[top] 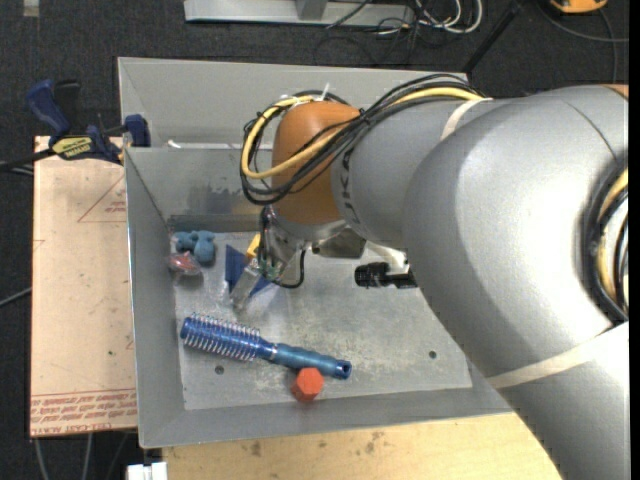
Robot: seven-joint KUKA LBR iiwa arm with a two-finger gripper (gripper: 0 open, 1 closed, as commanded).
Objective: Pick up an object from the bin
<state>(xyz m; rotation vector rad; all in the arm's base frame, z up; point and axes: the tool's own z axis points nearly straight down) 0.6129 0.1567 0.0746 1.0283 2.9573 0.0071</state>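
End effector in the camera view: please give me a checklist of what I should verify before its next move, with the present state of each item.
1. The end effector is low inside the bin, at the small blue piece: ok.
2. Grip on the small blue piece: cannot tell.
3. The blue hairbrush lies apart, nearer the front: ok.
4. The orange block lies apart, by the brush handle: ok.
5. The black object is free of the arm: cannot tell.
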